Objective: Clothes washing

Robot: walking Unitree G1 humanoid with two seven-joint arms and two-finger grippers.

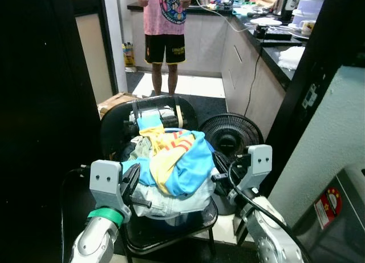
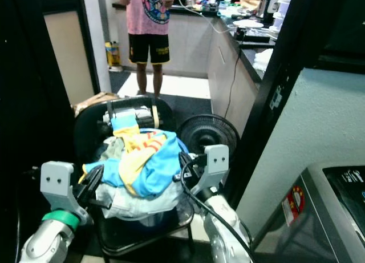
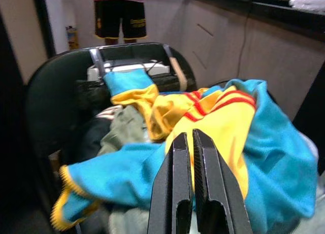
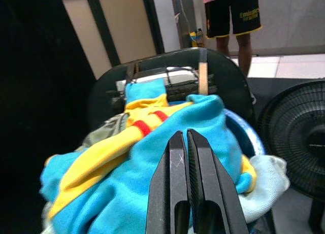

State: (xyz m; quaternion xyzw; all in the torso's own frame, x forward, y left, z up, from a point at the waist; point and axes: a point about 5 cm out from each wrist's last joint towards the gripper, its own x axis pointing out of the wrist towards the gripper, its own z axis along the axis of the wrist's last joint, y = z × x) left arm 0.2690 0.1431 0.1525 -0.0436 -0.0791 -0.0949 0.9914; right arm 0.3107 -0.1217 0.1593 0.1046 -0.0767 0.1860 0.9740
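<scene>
A big pile of clothes [image 1: 171, 166] sits in a basket on a black chair [image 1: 120, 126] right in front of the robot. On top of the pile lies a blue and yellow shirt [image 1: 182, 160] with red stripes, and under it are a grey-green piece and a pale blue piece. The left gripper [image 1: 132, 186] is at the left side of the pile, very close to the clothes. In the left wrist view its two black fingers [image 3: 175, 193] are pressed together and hold nothing. The right gripper [image 1: 219, 174] is at the right side of the pile, and its fingers [image 4: 172, 188] are pressed together too, with nothing in them. The pile lies between the two grippers. A black fan [image 1: 231, 132] stands on the floor to the right of the chair. Farther back, a person [image 1: 165, 29] in a pink shirt and black shorts stands by a counter [image 1: 274, 46]. A washing machine [image 2: 336, 211] is low on the robot's right.
</scene>
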